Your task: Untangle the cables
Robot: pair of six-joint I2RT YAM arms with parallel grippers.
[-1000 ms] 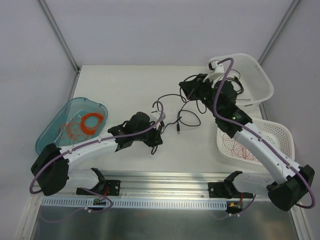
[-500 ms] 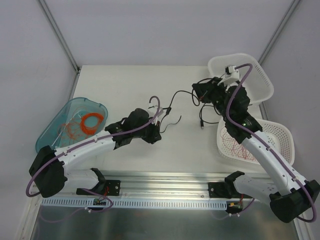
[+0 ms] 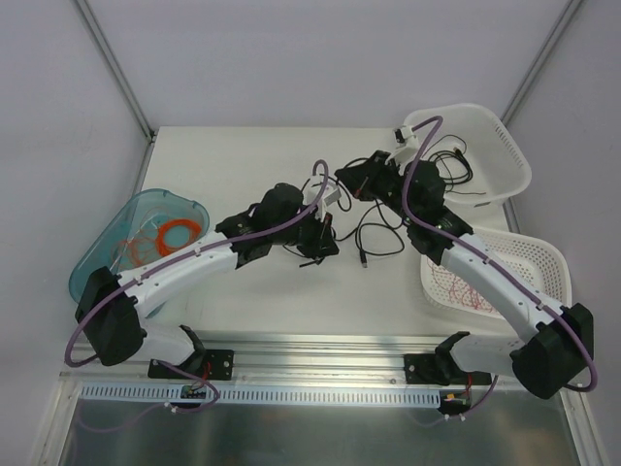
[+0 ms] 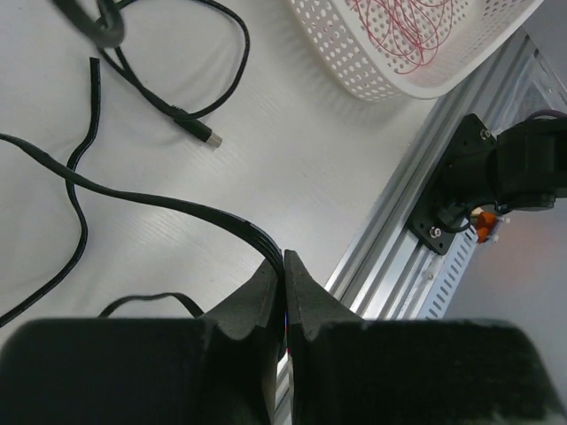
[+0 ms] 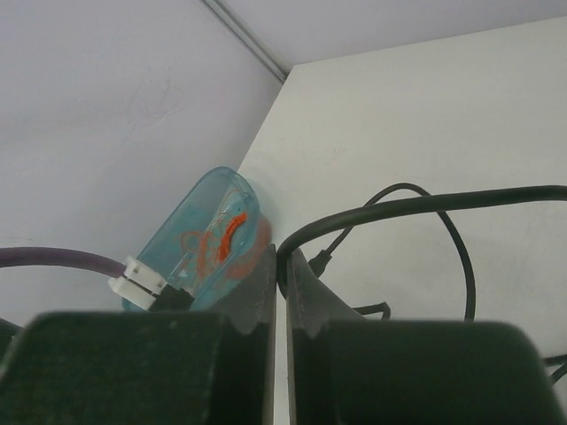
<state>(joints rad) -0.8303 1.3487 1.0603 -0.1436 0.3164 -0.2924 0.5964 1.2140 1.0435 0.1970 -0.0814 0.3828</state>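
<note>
The cables [image 3: 374,233] are thin black wires looping loosely on the white table between the two arms. One plug end [image 4: 211,137] lies free on the table. My left gripper [image 3: 323,236] is shut on a black cable [image 4: 133,197] that runs out from its tips [image 4: 283,257]. Just left of the far basket, my right gripper [image 3: 355,181] is shut on another black cable [image 5: 425,205], which arcs away to the right from its tips [image 5: 282,261]. The two grippers are close together at the table's middle.
A blue tray [image 3: 107,254] at the left edge holds an orange coil [image 3: 178,236]. A white basket [image 3: 505,146] at the back right holds more black cable. A second white basket [image 3: 539,257] with thin red wires [image 3: 466,286] sits near the right arm. An aluminium rail [image 4: 399,230] runs along the near edge.
My right gripper has swung left again after pulling right toward the basket. My left arm has reached further right and forward. The black loops now lie bunched between the two grippers.
</note>
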